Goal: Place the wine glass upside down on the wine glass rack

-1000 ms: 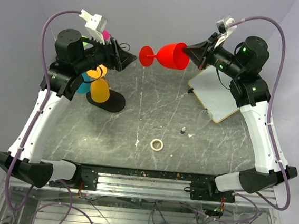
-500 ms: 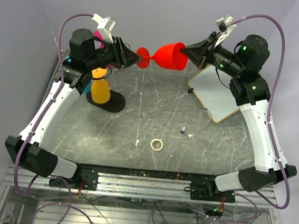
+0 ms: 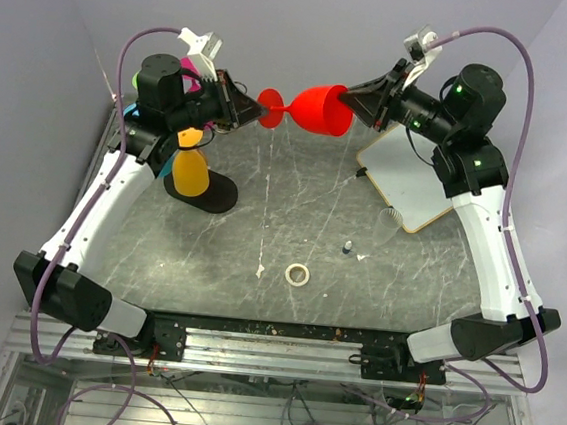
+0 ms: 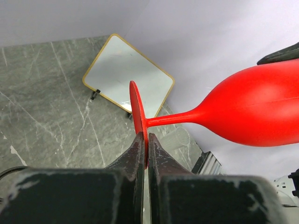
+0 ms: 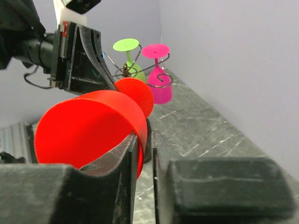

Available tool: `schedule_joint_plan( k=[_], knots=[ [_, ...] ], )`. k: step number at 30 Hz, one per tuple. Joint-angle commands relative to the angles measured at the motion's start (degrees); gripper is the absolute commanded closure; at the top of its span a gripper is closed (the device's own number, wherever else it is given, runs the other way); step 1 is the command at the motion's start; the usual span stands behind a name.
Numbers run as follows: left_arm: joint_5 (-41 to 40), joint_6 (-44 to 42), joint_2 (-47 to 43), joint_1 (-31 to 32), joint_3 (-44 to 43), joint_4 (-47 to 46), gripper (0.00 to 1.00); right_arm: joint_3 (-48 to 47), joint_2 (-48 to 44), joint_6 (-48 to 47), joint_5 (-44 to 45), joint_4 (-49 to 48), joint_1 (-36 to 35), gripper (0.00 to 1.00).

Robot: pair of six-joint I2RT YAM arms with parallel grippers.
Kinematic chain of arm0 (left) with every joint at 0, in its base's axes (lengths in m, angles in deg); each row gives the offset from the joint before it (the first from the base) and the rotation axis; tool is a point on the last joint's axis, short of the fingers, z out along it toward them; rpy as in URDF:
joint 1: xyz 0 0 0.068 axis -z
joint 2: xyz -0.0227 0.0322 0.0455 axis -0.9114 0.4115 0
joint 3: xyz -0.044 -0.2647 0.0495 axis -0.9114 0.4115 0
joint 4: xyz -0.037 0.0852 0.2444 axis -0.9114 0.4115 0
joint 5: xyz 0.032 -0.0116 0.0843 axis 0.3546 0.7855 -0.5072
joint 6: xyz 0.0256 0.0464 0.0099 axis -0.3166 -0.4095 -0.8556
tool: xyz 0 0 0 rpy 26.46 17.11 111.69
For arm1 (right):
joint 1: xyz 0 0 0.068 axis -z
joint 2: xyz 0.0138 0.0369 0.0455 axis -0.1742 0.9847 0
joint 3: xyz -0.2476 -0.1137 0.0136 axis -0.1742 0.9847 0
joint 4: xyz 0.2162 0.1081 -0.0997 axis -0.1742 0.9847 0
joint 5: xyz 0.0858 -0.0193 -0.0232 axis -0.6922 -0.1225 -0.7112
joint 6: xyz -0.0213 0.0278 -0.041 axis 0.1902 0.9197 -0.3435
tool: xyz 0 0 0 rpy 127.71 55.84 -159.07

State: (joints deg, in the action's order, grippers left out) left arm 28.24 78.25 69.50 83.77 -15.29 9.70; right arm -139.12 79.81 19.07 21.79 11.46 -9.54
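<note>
At the far left of the grey marbled table stands the thin dark wire wine glass rack on its flat black oval base, partly hidden behind the left arm. An orange plastic glass hangs bowl-down from it, and the right wrist view shows a lime-green glass and a pink glass hanging upside down in its curled arms too. Just to the right of the rack, the left gripper is raised off the table with its two fingers pressed together on the edge of the round foot of the red wine glass. That glass lies on its side in mid-air between the two arms, foot toward the rack and bowl toward the right, clear of the rack's wires. The right gripper is opening to let go of the rim of the bowl, one finger inside and the other outside. Below on the table lie a small roll of pale tape, a tiny dark object and a clear plastic cup on its side. Farther right rests a white board with a wooden frame.
</note>
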Motion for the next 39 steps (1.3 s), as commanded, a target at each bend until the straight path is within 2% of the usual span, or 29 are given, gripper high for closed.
schedule_joint_plan(
  k=[1, 3, 5, 8, 10, 12, 19, 25, 29, 33, 39],
  knots=[
    [-0.5, -2.2, -1.7, 0.3, -1.2, -0.1, 0.93, 0.9, -0.7, -2.9, -0.6, -0.8, 0.1, 0.77],
    [-1.1, -2.7, -2.4, 0.1, -1.0, 0.3, 0.93, 0.6, -1.0, -4.7, 0.0, 0.4, 0.1, 0.64],
    [-1.5, -3.4, -3.1, -0.5, -1.2, 0.5, 0.93, 0.3, -1.4, -6.4, 1.6, 1.9, 0.1, 0.47],
    [-2.5, -5.8, -4.0, -1.5, -2.5, 1.8, 0.93, 0.1, -2.4, -9.6, 4.2, 4.5, 0.1, 0.35],
    [-3.7, -8.0, -4.3, -2.0, -3.6, 3.1, 0.93, 0.0, -3.1, -12.2, 5.6, 5.8, 0.1, 0.23],
    [-5.5, -10.1, -4.5, -2.2, -4.6, 4.7, 0.93, -0.2, -3.9, -14.4, 6.6, 7.6, 0.1, 0.18],
    [-10.4, -17.2, -5.6, -3.3, -7.3, 6.8, 0.93, 1.3, -7.6, -22.8, 10.2, 13.1, 0.1, 0.15],
    [-15.5, -27.7, -4.6, -2.9, -12.5, 10.4, 0.93, 8.7, -11.8, -31.7, 13.4, 16.3, 0.1, 0.14],
    [-22.3, -36.0, -2.3, 1.1, -18.0, 15.9, 0.93, 17.6, -14.7, -36.2, 12.0, 15.9, 0.1, 0.14],
    [-29.9, -44.4, -1.2, 5.5, -20.4, 17.7, 0.93, 30.6, -18.7, -35.5, 15.5, 8.8, 0.3, 0.14],
    [-43.3, -59.6, -0.7, 13.8, -18.2, 18.8, 0.93, 40.8, -20.0, -34.1, 13.9, 3.1, 2.8, 0.14]
  ],
)
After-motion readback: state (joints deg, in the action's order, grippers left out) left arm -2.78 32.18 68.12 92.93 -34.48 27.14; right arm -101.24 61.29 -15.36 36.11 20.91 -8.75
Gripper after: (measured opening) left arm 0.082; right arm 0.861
